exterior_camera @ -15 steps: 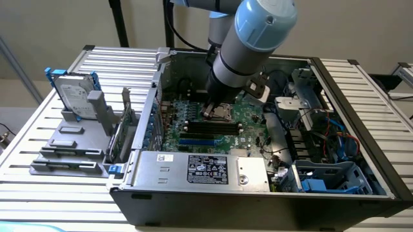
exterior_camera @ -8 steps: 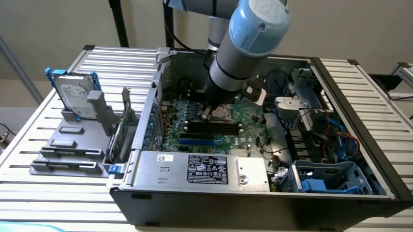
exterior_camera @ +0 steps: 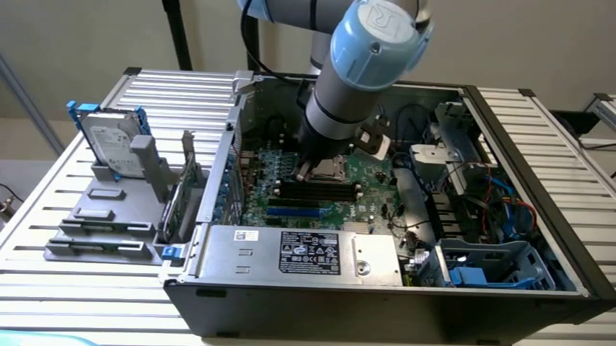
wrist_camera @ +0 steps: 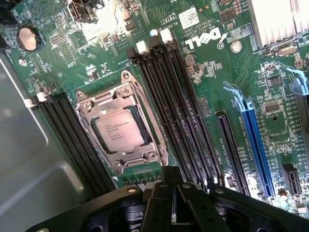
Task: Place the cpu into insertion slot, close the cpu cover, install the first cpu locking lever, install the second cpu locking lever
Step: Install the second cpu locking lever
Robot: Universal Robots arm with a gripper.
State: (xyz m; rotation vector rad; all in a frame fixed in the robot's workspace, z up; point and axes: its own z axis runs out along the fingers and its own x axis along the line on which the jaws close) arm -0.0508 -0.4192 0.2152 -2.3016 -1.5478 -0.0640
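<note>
One arm reaches down into the open computer case [exterior_camera: 539, 216], and we see its gripper [wrist_camera: 173, 203] poised over the green motherboard [wrist_camera: 251, 87], fingers pressed together with nothing between them. In the wrist view the gripper's black fingers [wrist_camera: 161, 205] meet along a thin seam just beside one edge of the socket area, apart from the metal frame. The cpu [wrist_camera: 119, 130] already lies in the insertion slot [wrist_camera: 98, 137], its silver-grey top facing up and printed with faint text. The cpu cover [wrist_camera: 125, 99] is folded down flat around the chip, so that the chip shows through the cover's square window. We cannot tell from these views whether the locking levers are latched. Long black memory slots [wrist_camera: 174, 106] run beside the socket on one side, and another bank of them [wrist_camera: 72, 140] runs along the opposite side. A blue expansion slot [wrist_camera: 256, 145] lies farther off on the board. In the exterior view the arm [exterior_camera: 356, 79] hides most of the socket, and a hard drive [exterior_camera: 111, 144] stands in a grey rack on the slatted table [exterior_camera: 58, 216], at the exterior view's left, outside the case.
</note>
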